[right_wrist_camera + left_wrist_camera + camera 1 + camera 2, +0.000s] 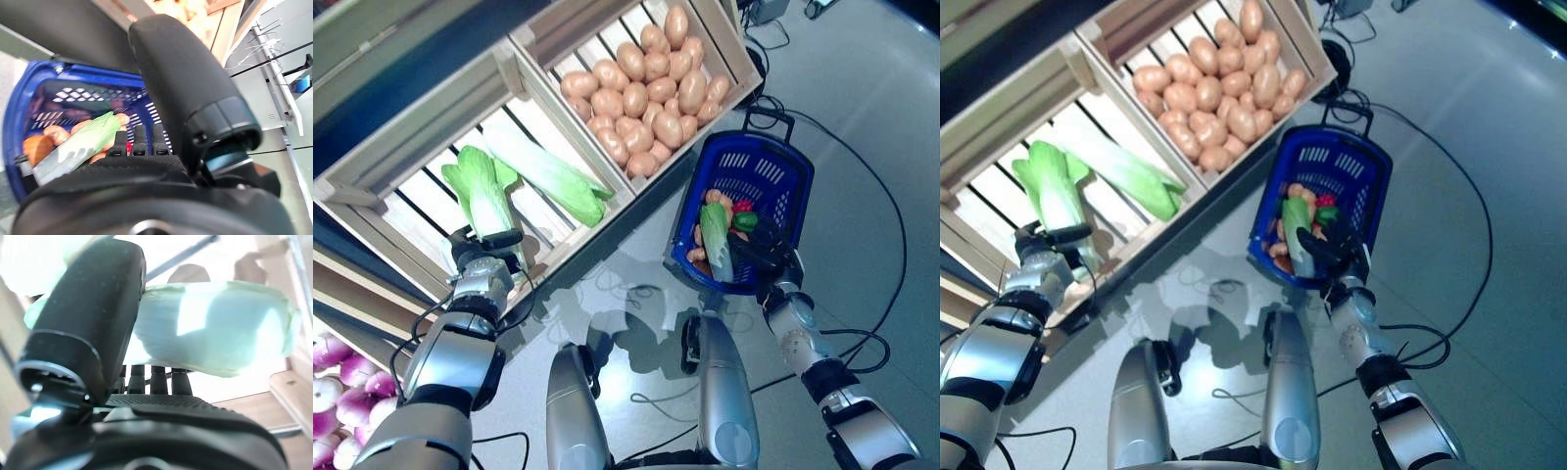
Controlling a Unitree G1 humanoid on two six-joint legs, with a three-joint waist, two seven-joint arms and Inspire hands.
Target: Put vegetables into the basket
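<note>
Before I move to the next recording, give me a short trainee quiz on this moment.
1. True or false: the blue basket is empty.
2. What fills the right-hand wooden crate? A) onions B) potatoes C) carrots
3. Which robot hand is closed on a cabbage in the crate?

Key
1. False: it holds a cabbage and other vegetables.
2. B, potatoes.
3. The left robot hand, gripping the cabbage stalk; the right robot hand is at the basket.
</note>
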